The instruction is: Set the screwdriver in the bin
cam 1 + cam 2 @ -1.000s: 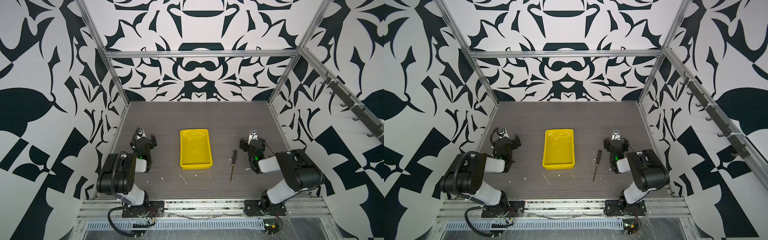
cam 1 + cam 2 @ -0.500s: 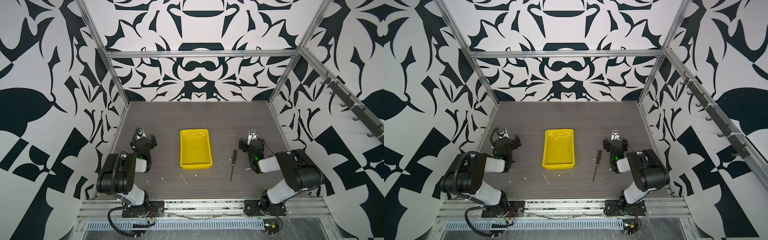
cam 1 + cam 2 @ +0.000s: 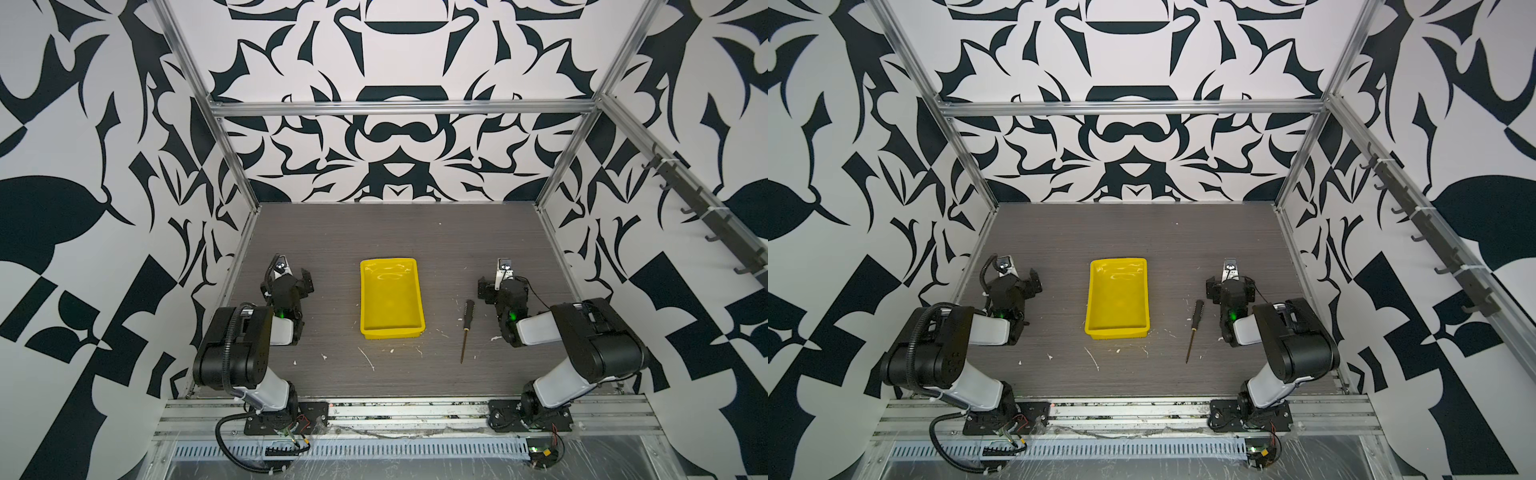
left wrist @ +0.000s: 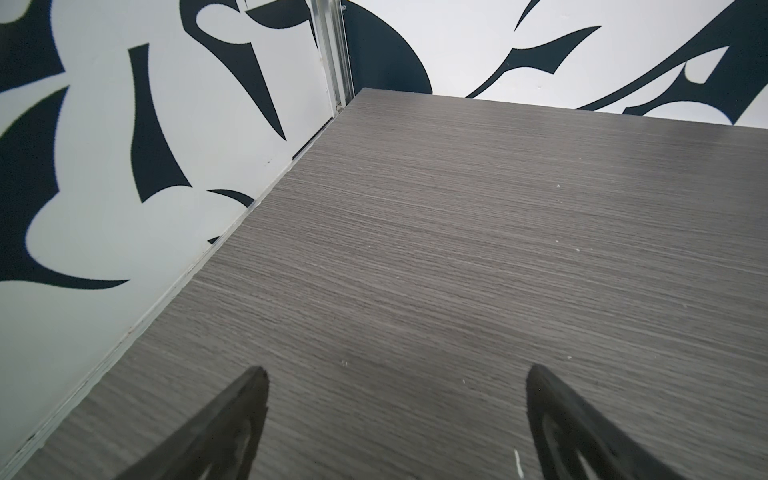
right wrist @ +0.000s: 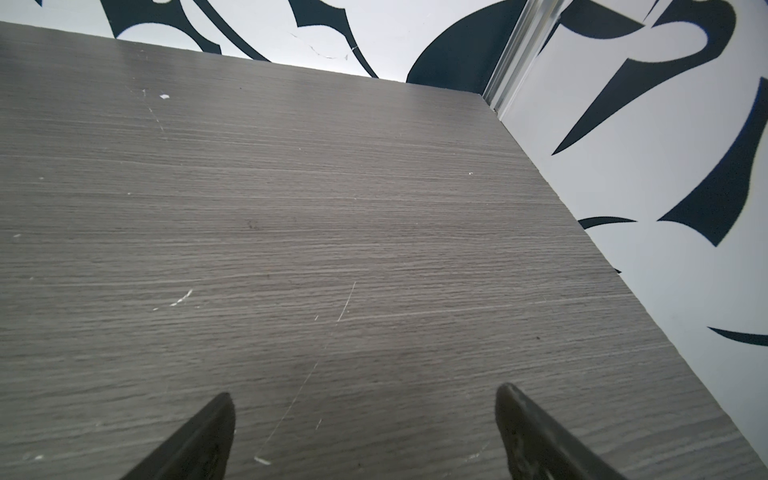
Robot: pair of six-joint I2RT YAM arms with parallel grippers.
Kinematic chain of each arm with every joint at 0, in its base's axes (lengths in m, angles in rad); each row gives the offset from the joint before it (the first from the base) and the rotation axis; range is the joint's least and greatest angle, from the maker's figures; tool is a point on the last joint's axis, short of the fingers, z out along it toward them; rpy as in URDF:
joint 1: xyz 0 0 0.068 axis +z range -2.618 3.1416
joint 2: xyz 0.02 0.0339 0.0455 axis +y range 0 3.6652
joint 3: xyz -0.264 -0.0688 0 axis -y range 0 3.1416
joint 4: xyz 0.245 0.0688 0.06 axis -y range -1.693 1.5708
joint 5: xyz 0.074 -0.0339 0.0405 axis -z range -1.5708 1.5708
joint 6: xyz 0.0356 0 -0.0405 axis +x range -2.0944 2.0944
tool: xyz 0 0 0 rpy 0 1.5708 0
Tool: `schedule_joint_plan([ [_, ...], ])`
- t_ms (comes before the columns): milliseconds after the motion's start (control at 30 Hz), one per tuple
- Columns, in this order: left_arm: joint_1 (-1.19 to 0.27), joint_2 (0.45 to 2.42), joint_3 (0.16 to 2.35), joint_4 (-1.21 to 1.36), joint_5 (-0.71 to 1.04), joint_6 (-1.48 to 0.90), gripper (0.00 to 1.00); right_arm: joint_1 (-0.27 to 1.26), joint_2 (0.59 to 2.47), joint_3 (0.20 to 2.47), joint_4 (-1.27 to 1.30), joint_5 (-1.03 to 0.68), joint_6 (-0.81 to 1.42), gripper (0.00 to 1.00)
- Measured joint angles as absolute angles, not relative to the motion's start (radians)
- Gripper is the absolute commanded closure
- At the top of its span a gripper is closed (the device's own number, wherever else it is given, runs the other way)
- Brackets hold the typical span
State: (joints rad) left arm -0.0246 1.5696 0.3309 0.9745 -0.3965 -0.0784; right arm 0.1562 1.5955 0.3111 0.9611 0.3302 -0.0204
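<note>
The screwdriver (image 3: 466,328) (image 3: 1194,326) lies flat on the grey table, its black handle toward the back and its thin shaft pointing to the front. It rests right of the yellow bin (image 3: 392,332) (image 3: 1116,331), which stands mid-table with nothing inside. My right gripper (image 3: 496,282) (image 3: 1230,284) (image 5: 363,395) hovers low just right of the handle, open, with only bare table between its fingers. At the left side of the table, left of the bin, my left gripper (image 3: 293,274) (image 3: 1017,277) (image 4: 397,374) is open and holds nothing. Neither wrist view shows the screwdriver or the bin.
Small white scraps (image 3: 368,359) dot the table in front of the bin. Patterned walls with aluminium posts (image 4: 332,58) close in the left, right and back. A rail with hooks (image 3: 698,208) runs along the right wall.
</note>
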Motion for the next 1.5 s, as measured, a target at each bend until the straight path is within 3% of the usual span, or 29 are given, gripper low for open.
schedule_joint_plan([
  [933, -0.034, 1.512, 0.302, 0.972, -0.372, -0.068, 0.01, 0.156, 1.596, 0.311, 0.961, 0.318, -0.026, 0.00],
  [1033, -0.092, 1.261, 0.305, 0.761, -0.381, -0.076, 0.01, 0.157, 1.596, 0.311, 0.961, 0.317, -0.026, 0.00],
  [1100, -0.120, 1.063, 0.409, 0.504, -0.337, -0.116, 0.01, 0.156, 1.596, 0.311, 0.961, 0.317, -0.026, 0.00],
  [1233, -0.128, 0.851, 0.589, 0.196, -0.288, -0.263, 0.01, 0.157, 1.596, 0.311, 0.961, 0.317, -0.026, 0.00],
  [1333, -0.126, 0.780, 0.579, 0.050, -0.229, -0.350, 0.01, 0.157, 1.596, 0.311, 0.961, 0.317, -0.026, 0.00],
  [1500, -0.128, 0.846, 0.503, -0.112, -0.061, -0.410, 0.01, 0.157, 1.596, 0.311, 0.961, 0.317, -0.026, 0.00],
])
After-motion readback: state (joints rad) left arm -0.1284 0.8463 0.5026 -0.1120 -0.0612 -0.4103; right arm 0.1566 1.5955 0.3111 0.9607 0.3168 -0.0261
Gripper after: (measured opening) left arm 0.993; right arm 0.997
